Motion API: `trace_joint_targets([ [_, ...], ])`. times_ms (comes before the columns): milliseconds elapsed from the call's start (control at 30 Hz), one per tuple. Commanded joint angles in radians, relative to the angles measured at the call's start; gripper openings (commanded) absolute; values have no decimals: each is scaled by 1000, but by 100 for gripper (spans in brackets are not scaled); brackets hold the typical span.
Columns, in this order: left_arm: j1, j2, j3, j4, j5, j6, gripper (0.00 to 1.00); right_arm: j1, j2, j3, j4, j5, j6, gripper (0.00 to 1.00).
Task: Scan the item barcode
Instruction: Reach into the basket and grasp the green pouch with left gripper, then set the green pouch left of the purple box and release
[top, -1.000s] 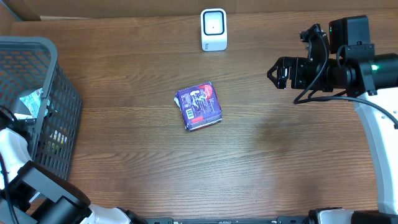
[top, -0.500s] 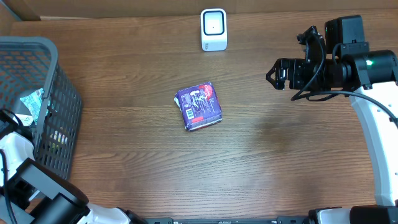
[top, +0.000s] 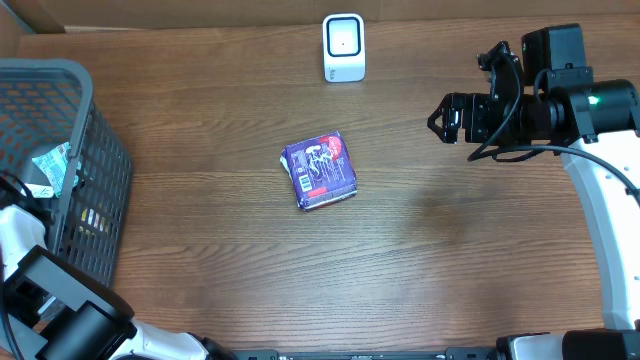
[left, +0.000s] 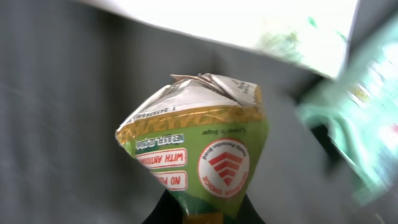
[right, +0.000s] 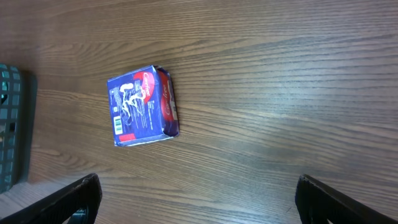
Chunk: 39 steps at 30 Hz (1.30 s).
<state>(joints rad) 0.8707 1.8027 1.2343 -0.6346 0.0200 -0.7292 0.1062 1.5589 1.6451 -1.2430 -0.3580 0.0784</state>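
Overhead view of a wooden table (top: 450, 260). A grey mesh basket (top: 105, 190) fills the left edge and is cut off by the frame. The left arm (top: 60, 310) rises from the lower left corner and reaches into it, so its pincer is hidden from above.

The wrist view shows the left gripper (left: 205, 214) only as two dark finger stubs at the bottom edge, clamped tight on the lower end of a green snack packet (left: 205, 143). The packet has a crimped silver top and a red round logo, and its print is upside down. The blurred white and teal shapes behind it are possibly other packets, and the basket wall is a grey smear.

A purple snack pack (top: 320, 170) lies flat at the table's centre. A white barcode scanner (top: 343, 47) stands at the top centre.

In the upper right, the right gripper (top: 445, 117) hovers with its jaws spread wide, holding nothing. Its own camera catches just the two finger ends in the bottom corners.

Compared with a second ago, the right arm has shifted slightly left. The left arm's black link has slid toward the lower left edge. The purple pack and the scanner have not moved.
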Motion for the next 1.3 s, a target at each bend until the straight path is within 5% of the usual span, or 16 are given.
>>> trace_joint_targets([
  [0,-7,-46,159,-43,154,98,4,1,1,-5,5,5,-3,100],
  [367,-36,-288,637,-322,244,314,4,1,2,-5,16,5,-3,100],
  [667,-500,-439,663,-486,219,606,4,1,2,-5,40,5,-3,100],
  [867,-813,-336,517,-571,131,605,4,1,2,-5,39,5,-3,100],
  [967,-933,-214,391,-562,40,486,4,1,1,-5,41,5,-3,100],
  [1267,-1099,107,261,-463,-34,324,4,1,2,-5,36,5,-3,100],
])
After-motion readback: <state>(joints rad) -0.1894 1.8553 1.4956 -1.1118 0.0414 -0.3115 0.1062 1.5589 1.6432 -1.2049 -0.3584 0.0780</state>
